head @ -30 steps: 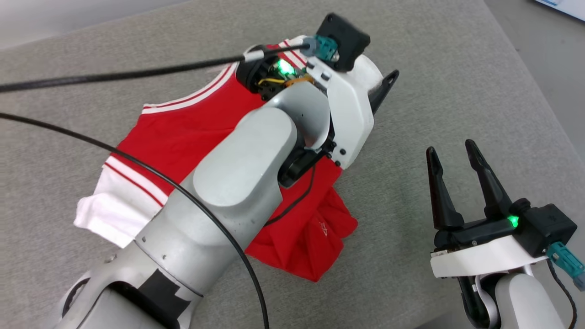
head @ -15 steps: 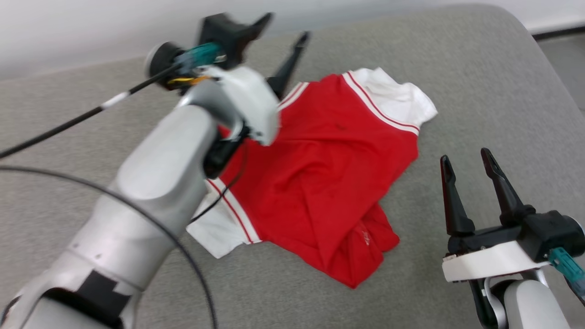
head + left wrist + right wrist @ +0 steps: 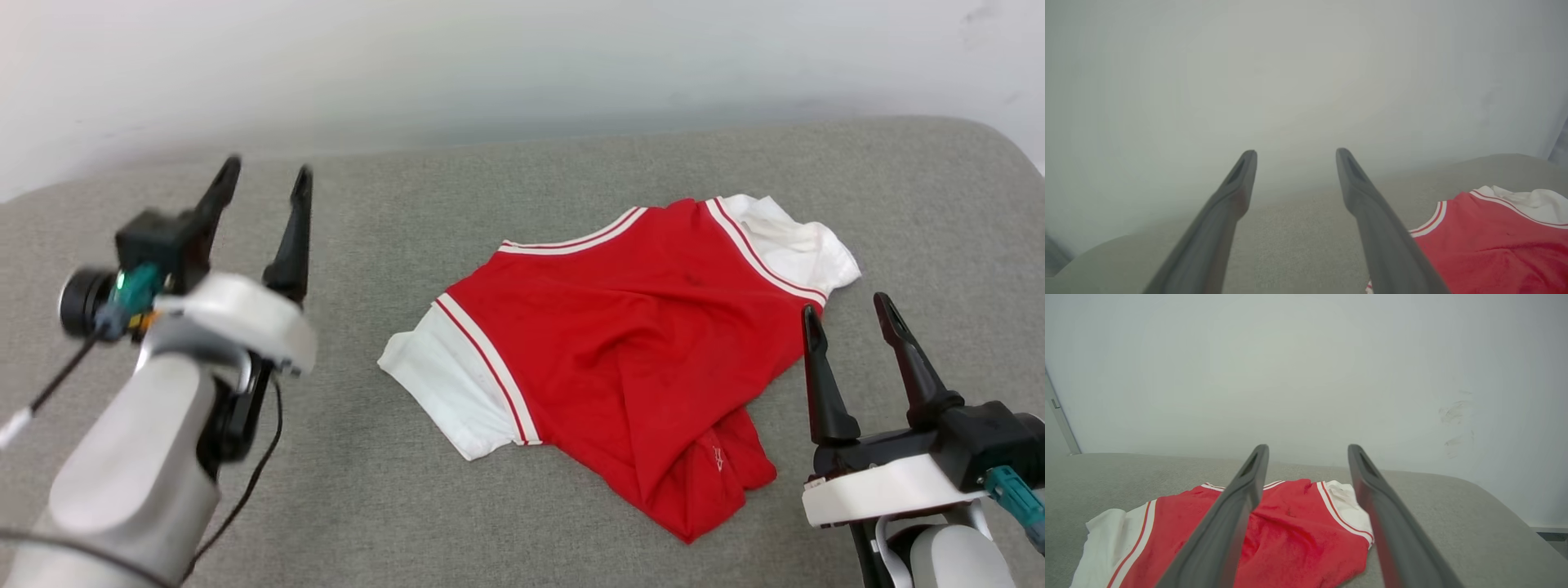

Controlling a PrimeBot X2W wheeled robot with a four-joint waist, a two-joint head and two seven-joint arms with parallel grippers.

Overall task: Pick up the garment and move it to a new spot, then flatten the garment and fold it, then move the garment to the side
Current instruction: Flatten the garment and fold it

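Two dark-fingered grippers are flanking the work area, and neither is gripping anything.

1. At the left of the head view, the left gripper (image 3: 268,167) is hovering over the grey woven fabric surface (image 3: 367,490), well apart from the shirt. Its fingers are pointing toward the plain white wall (image 3: 490,65). Its jaws are standing apart, with only wall and grey fabric showing between them in the left wrist view. The pale grey forearm (image 3: 122,482) is rising from the lower left corner.

2. Right of centre, the garment (image 3: 637,351), a red jersey-style shirt with short white sleeves and red-and-white striped trim, is lying crumpled on the grey surface. One white sleeve is pointing toward the left gripper, and the other is lying at the far right. The red body is creasing diagonally, and its lower part is bunching into folds at the near right.

3. At the lower right, the right gripper (image 3: 845,304) is sitting just beside the garment's right edge, below the far sleeve. Its jaws are standing apart, and in the right wrist view the garment is showing between and beyond the fingers.
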